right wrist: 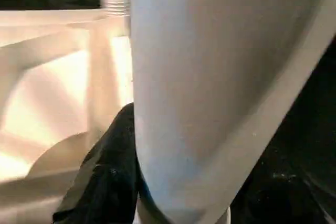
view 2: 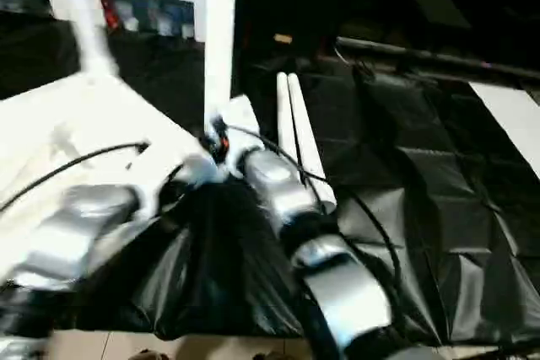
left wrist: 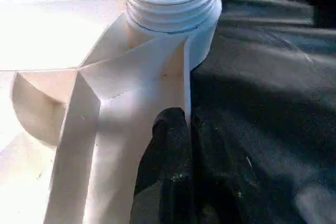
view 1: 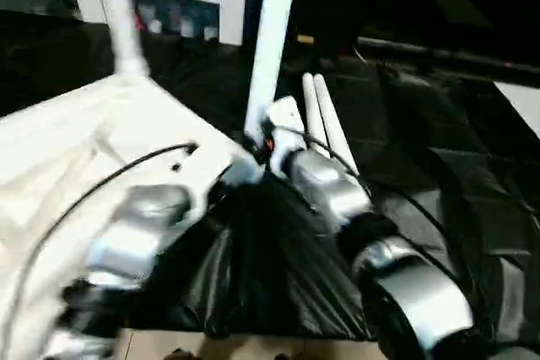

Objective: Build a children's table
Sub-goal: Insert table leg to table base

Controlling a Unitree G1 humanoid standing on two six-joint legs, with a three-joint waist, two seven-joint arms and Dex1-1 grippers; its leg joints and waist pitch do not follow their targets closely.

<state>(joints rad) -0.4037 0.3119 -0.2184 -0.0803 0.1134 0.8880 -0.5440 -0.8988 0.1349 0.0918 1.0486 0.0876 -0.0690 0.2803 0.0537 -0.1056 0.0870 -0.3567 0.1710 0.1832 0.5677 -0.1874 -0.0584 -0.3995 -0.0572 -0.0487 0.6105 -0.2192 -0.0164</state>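
Table assembly, mid-build: the white table top [view 1: 76, 149] lies upside down on black sheeting [view 1: 439, 183], ribbed underside up, its near corner pointing toward my right arm. One leg [view 1: 272, 40] stands nearly upright at that corner, its long axis running straight up out of the round socket, and my right gripper [view 1: 263, 147] reaches in at its base; in the right wrist view the leg fills the space beside one black finger [right wrist: 107, 182], so I read that hand as half-closed around the tube, gripping it low down. My left gripper [left wrist: 176, 145] is shut, one finger on each side of the top's thin edge wall, gripping it beside the threaded corner socket [left wrist: 170, 3], apparently steadying the top. A second leg [view 1: 122, 23] rises at the far corner. Two more legs [view 1: 325, 120] lie side by side on the sheeting just beyond my right wrist, their length pointing away from me. My right arm is plainly the nearer to both the standing leg and the spares, so any seating or turning of that leg should come from the right, along its vertical axis.
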